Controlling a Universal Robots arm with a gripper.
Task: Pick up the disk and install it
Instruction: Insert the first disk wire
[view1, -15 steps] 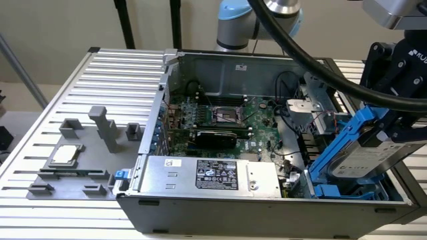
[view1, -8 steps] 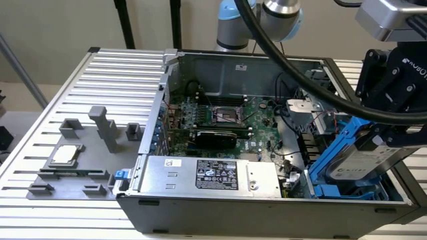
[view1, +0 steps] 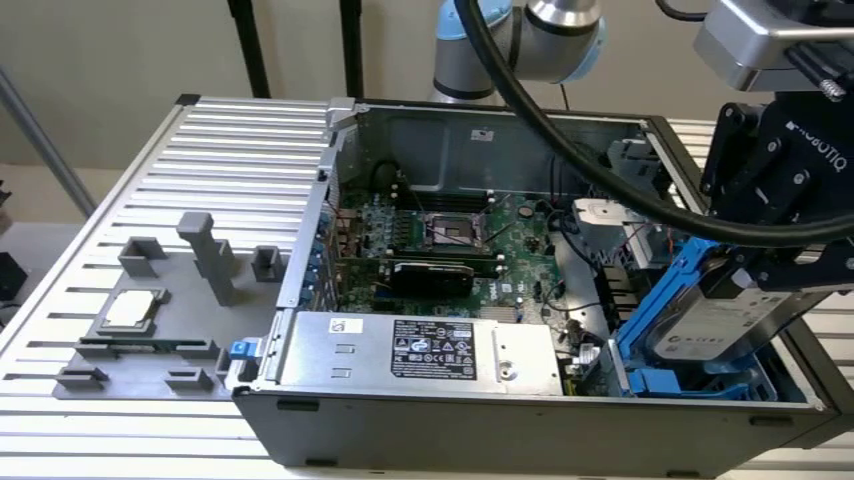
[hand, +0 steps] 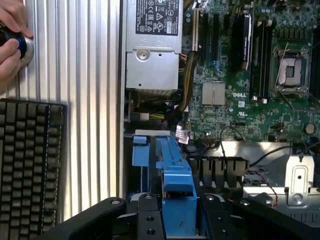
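Your gripper (view1: 785, 262) has its fingers (hand: 150, 220) pinching the disk (view1: 714, 322) by its blue carrier frame. The disk hangs tilted, with its lower end reaching into the blue drive bay (view1: 661, 382). That bay is at the corner of the open computer case (view1: 534, 425), on the exterior view's right. The power supply (view1: 427, 350) sits just beside the bay, and the motherboard (view1: 441, 235) lies deeper in the case. In the wrist view, a person's hand (hand: 10, 42) rests on a round knob near a keyboard (hand: 30, 160) on the ribbed desk (hand: 85, 100).
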